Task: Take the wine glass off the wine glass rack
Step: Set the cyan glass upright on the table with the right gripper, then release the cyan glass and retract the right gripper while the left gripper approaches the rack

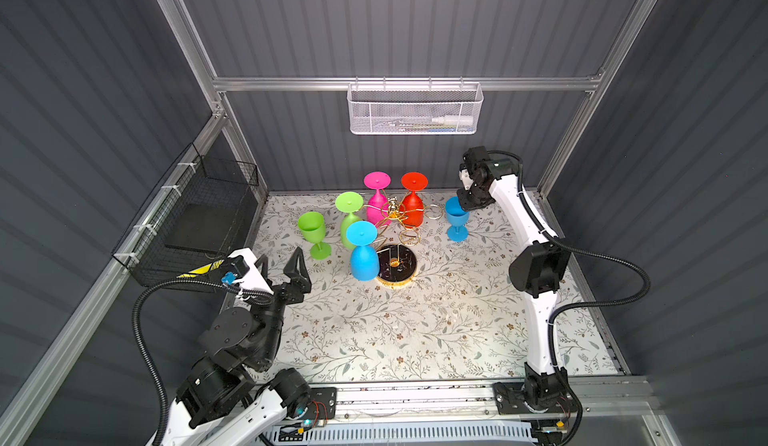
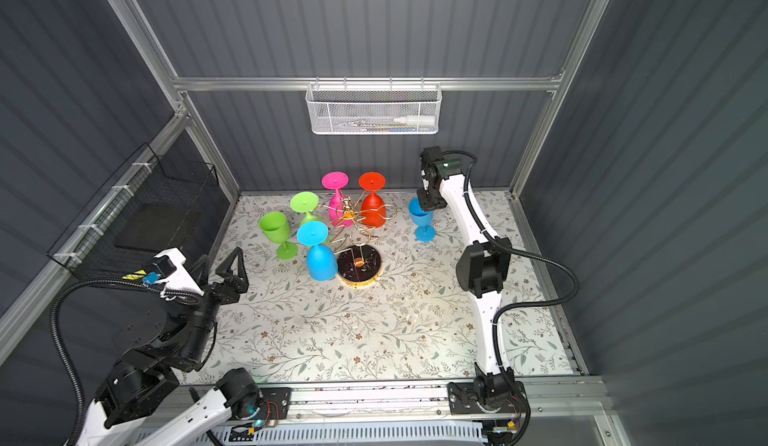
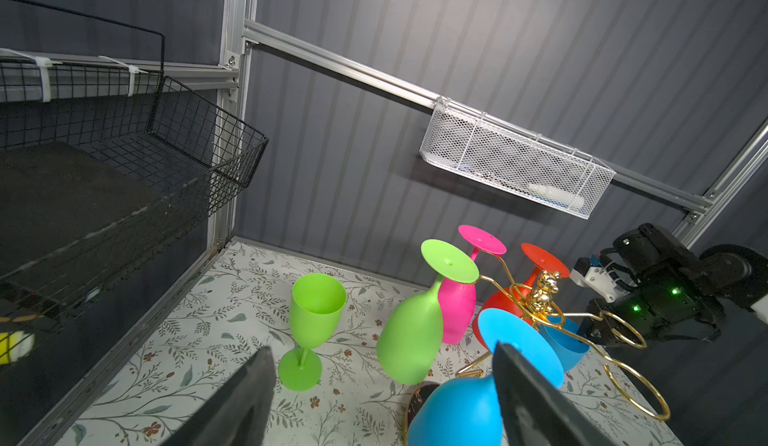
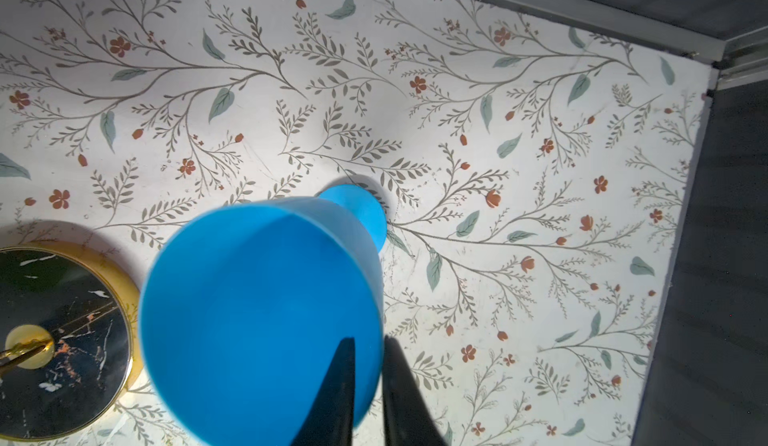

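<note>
The upright blue glass point(image 1: 456, 215) stands on the table point(image 1: 415, 332), just right of the rack point(image 1: 392, 211), which is near the table's back middle. The right gripper point(image 4: 369, 340) sits astride the glass's rim, one finger inside the bowl and one outside. Its jaws are narrowly parted, with a gap at the inner finger.

There are six glasses in all. Four hang foot-up on the rack: pink glass point(image 1: 376, 213), red glass point(image 1: 412, 211), hung green glass point(image 1: 349, 232) and hung blue glass point(image 1: 363, 261). Two stand on the table, the other being the upright green glass point(image 1: 312, 228) left of the rack.

The left gripper point(image 1: 280, 257), spread wide and holding nothing, hovers front left.

There are two baskets: the white basket point(image 1: 415, 109) on the back wall and the black basket point(image 1: 199, 215) on the left.
</note>
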